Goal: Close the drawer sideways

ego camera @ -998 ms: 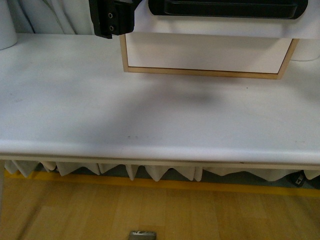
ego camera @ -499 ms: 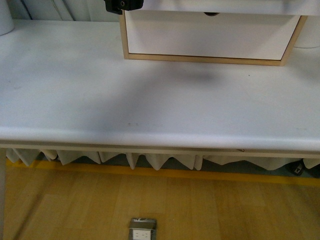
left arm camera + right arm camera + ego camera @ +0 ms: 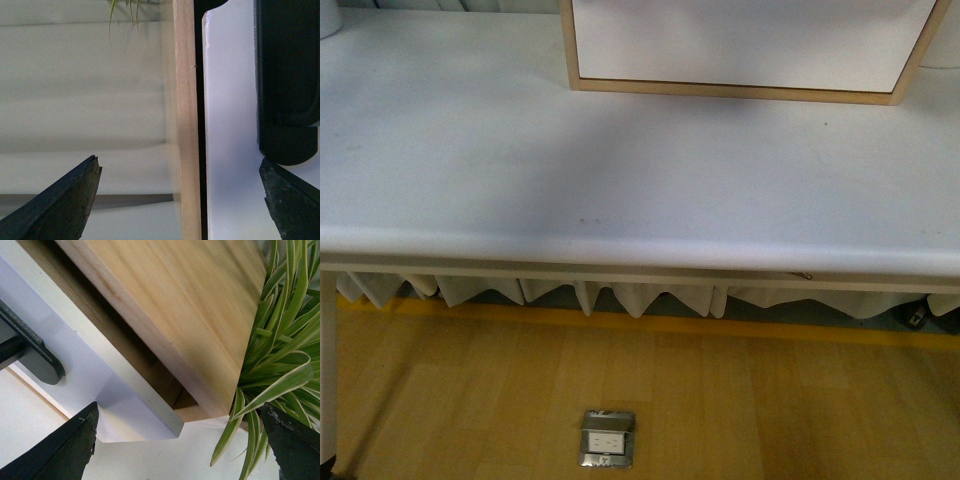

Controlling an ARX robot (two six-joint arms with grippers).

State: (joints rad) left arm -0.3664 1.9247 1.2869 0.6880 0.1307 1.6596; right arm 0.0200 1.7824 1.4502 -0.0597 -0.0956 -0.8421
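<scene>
drawer not shut yet: white front stands out from the wooden frame, dark gap between. left gripper spread open, empty, near the handle end. right gripper also open, empty, beside the plant. i'd say the whole push is left.

Looks like an office or lab test room rather than anyone's home tbh: plain white counter with white cloth bunched under it, light wood-plank floor with a yellow tape line and a metal floor socket box, plus a striped green-and-white leafy plant.
</scene>
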